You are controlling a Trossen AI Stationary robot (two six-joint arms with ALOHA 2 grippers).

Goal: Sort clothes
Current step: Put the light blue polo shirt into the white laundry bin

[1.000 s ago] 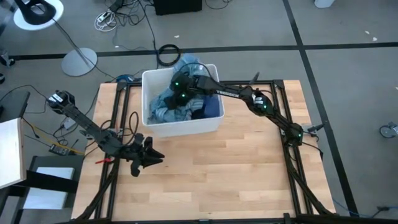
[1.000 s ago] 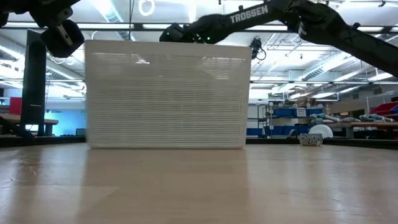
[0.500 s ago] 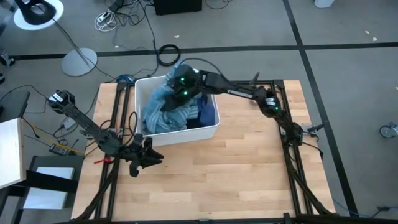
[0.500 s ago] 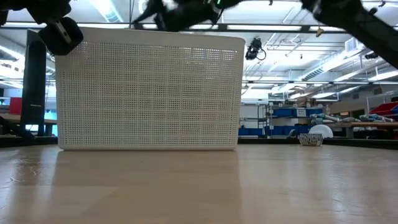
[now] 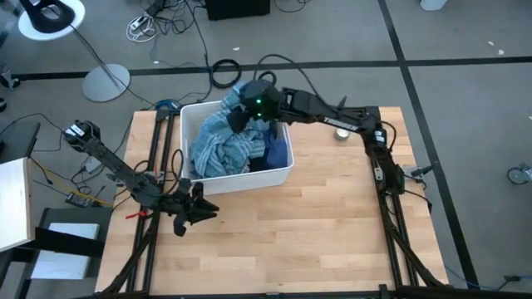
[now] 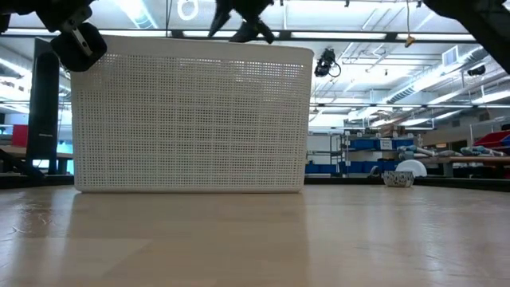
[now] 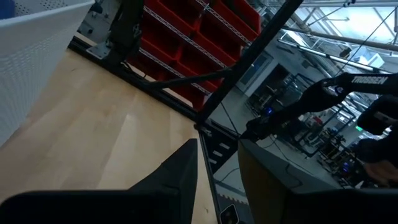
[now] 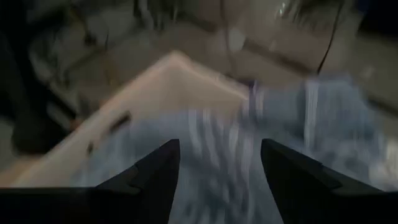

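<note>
A white plastic bin (image 5: 249,176) stands at the table's far middle, turned slightly askew; in the low view its perforated wall (image 6: 191,119) fills the centre. Inside lies a heap of clothes: a light-blue striped shirt (image 5: 218,145) on top, navy (image 5: 279,149) and black (image 5: 261,163) pieces at the right, and blue cloth over the far rim (image 5: 249,86). My right gripper (image 5: 236,115) hovers open over the bin's far side, above its rim (image 6: 243,20); the right wrist view (image 8: 217,168) shows striped cloth (image 8: 211,143) beyond its fingers. My left gripper (image 5: 199,208) is partly open, raised at the table's left.
Bare wood (image 5: 316,232) lies on the near and right sides of the bin. A small round object (image 5: 341,133) sits on the table right of the bin. Black frame rails (image 5: 391,208) run along the table's sides. The left wrist view shows the bin's wall (image 7: 31,68).
The bin has slid toward the table's left edge and turned a little, then stayed put. My right gripper has risen from among the clothes to above the rim, drawing toward the far edge. The light-blue shirt lies more spread over the heap.
</note>
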